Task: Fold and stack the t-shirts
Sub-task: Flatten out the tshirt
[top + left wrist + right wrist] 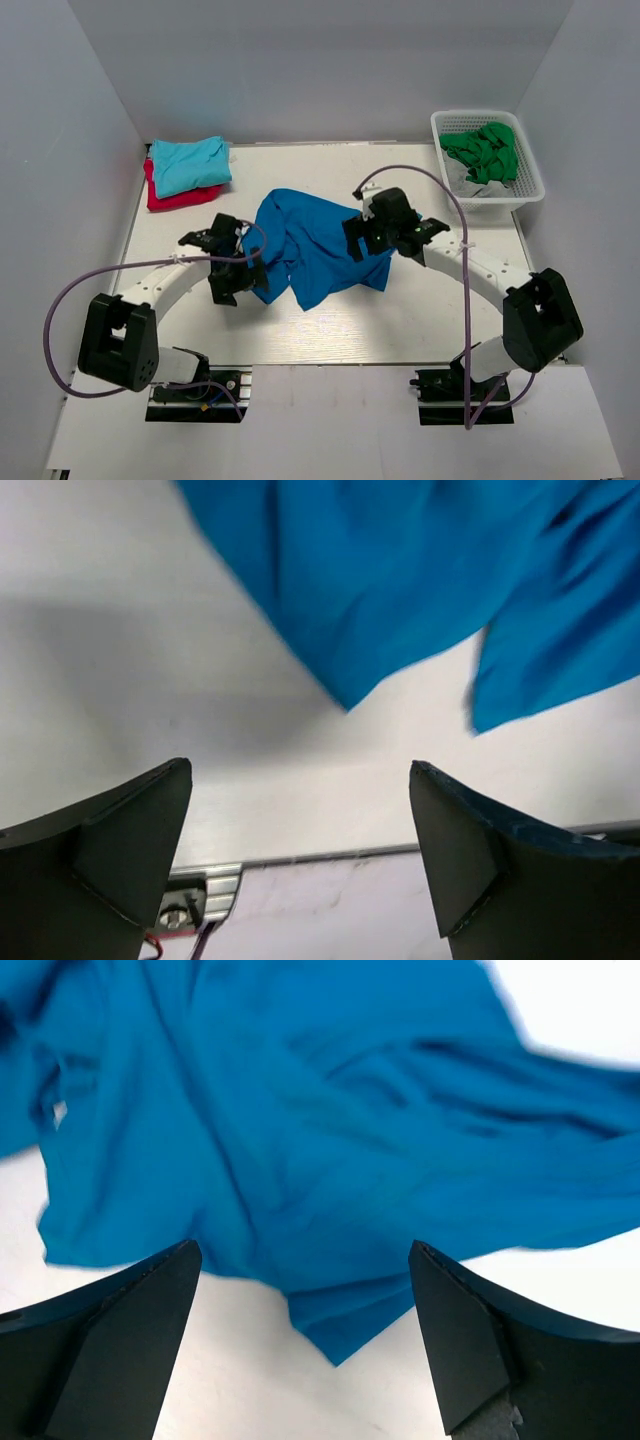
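The royal-blue t-shirt (315, 245) lies crumpled in the middle of the white table. My left gripper (232, 278) is open and empty at the shirt's left edge; in the left wrist view (300, 820) the blue cloth (400, 590) lies beyond the fingertips, not between them. My right gripper (362, 240) is open and empty at the shirt's right edge; in the right wrist view (305, 1300) a corner of the blue cloth (345, 1320) lies between the spread fingers. A folded turquoise t-shirt (190, 163) lies on a folded red t-shirt (175, 197) at the back left.
A white basket (525, 175) at the back right holds green cloth (485, 150) and some white cloth. Grey walls stand on three sides. The table's near edge with a metal rail (300, 860) shows in the left wrist view.
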{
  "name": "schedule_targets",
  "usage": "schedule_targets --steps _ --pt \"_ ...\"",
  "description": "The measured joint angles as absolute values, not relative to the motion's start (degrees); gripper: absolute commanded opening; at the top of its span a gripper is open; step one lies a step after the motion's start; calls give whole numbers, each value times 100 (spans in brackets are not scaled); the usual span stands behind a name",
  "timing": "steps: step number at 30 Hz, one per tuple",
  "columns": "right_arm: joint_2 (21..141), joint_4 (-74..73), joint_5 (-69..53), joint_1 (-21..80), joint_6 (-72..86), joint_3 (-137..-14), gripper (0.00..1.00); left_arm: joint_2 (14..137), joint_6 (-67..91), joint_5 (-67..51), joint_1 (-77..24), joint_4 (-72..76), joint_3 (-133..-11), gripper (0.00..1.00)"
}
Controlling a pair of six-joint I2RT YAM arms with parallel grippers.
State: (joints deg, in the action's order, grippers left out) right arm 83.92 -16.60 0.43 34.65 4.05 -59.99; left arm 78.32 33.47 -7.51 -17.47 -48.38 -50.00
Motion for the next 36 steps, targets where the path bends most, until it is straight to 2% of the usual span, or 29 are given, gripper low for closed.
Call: schedule_targets --steps 3,8,15,20,22,26,27,28,36 --pt "8344 -1472 93 3647 427 -5537 90 7697 3415 -882 -1879 -4766 -4486 100" --pt "8110 -1037 102 3813 508 -4880 90 7752 3625 -926 -2110 -4370 -3861 92" --pt "7732 -445 464 4171 670 -4488 90 7699 4012 -475 -2477 -3774 -3830 91" --pt "7454 -244 878 4440 965 -4058 90 8197 4250 403 -2757 -3472 -4217 79" --pt "7306 -239 937 4550 1100 -3920 90 8460 4340 749 -2816 -3398 -4423 70" --pt "7124 -189 1092 4799 1282 -3828 90 8829 4379 1323 -3011 -3168 -4615 35" --pt "7089 -154 1157 4869 1313 -3800 90 8888 4410 1428 -3063 -3111 -4633 22" --pt "7054 -152 1219 4921 1337 -3776 90 8943 4438 1522 -3120 -3039 -4644 0" --pt "7253 -226 1474 5673 1404 -3787 90 8556 4866 1850 -3422 -2204 -4171 0"
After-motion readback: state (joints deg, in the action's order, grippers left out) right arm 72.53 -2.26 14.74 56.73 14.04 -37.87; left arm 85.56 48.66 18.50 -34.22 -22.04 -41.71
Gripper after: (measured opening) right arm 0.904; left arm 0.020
